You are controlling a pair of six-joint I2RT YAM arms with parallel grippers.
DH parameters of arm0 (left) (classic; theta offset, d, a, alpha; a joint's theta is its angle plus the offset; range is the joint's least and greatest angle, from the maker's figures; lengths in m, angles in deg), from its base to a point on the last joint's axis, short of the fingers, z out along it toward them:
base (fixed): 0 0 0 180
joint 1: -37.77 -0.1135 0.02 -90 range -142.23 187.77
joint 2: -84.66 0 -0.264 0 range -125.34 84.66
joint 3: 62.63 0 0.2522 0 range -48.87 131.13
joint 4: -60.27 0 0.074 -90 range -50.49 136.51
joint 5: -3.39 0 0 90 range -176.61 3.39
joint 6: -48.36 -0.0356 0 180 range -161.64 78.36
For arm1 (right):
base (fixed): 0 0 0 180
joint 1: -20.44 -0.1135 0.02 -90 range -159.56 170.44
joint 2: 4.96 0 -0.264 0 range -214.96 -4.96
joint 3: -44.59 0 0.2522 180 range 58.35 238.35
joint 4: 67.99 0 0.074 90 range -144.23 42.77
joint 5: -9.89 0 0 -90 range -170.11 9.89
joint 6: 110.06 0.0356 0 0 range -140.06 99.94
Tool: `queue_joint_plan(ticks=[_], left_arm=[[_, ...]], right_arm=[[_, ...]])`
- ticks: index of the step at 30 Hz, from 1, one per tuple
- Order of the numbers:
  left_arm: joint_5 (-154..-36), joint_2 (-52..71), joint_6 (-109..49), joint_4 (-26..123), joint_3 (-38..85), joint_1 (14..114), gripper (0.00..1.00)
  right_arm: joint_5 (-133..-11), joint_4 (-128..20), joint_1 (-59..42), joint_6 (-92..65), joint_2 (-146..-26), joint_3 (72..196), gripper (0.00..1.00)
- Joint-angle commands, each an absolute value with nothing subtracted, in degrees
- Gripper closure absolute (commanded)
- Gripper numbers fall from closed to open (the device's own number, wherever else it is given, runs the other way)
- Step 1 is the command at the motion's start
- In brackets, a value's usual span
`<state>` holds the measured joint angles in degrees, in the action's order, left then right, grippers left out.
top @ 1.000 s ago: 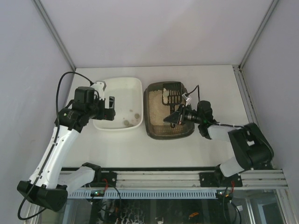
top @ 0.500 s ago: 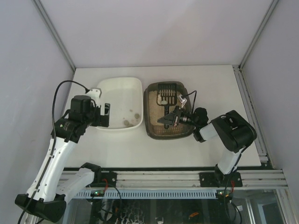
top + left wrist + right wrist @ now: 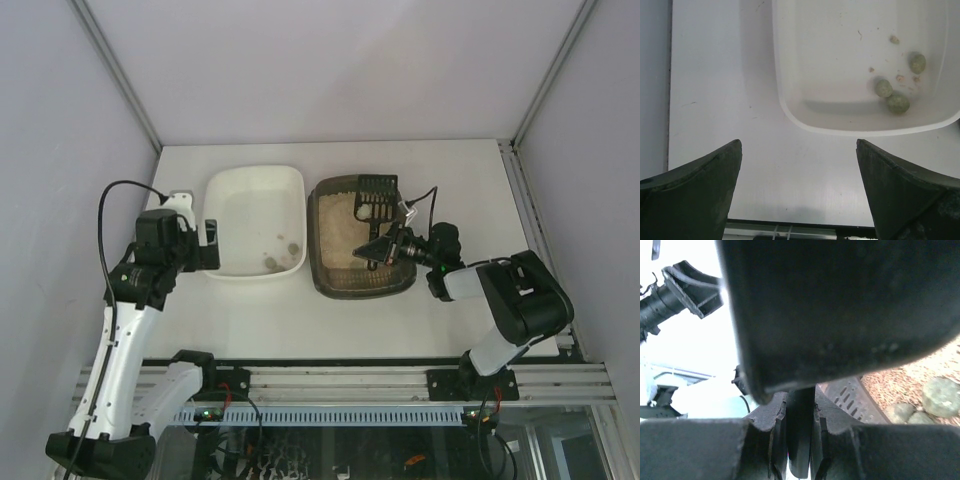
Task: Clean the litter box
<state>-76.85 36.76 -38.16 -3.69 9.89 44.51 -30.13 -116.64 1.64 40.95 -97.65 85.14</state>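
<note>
Table (image 3: pixel 450 180) white, pale grey walls (image 3: pixel 60 80) on three sides. Litter box (image 3: pixel 335 288) sits mid-table, just right of a white tray (image 3: pixel 250 190) holding a few greenish lumps (image 3: pixel 890 95). My right end effector (image 3: pixel 385 247) is pinching the black scoop (image 3: pixel 373 195), whose head is at the box's far end. Left end effector (image 3: pixel 797 145) spread, over bare table by the tray's near-left corner.

One litter box (image 3: pixel 332 288), one white tray (image 3: pixel 250 274), one black scoop (image 3: pixel 373 196), and three greenish lumps (image 3: pixel 884 88) in that tray.
</note>
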Motion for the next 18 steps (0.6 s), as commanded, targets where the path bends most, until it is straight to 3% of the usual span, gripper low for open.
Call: queue_joint_plan(ticks=[1, 5, 10, 14, 18], left_arm=[[-79.62, 38.41, -37.42, -0.94, 6.93, 43.82, 0.0], [-80.68, 38.33, -37.51, -0.09, 5.08, 43.79, 0.0], [-81.86, 37.94, -37.25, 0.16, 4.67, 43.77, 0.0], [-82.7, 37.25, -37.25, 0.28, 4.65, 43.81, 0.0], [-83.26, 37.31, -37.46, 0.23, 4.61, 43.78, 0.0]], right_arm=[[-28.19, -116.27, 4.28, 45.06, -99.13, 87.08, 1.0], [-24.56, -116.5, -1.85, 46.91, -102.64, 90.76, 1.0], [-28.64, -139.99, 3.53, 62.97, -109.38, 87.03, 1.0], [-27.52, -135.94, -3.02, 59.98, -110.56, 90.76, 1.0], [-30.88, -140.26, 1.26, 62.7, -111.41, 87.69, 1.0]])
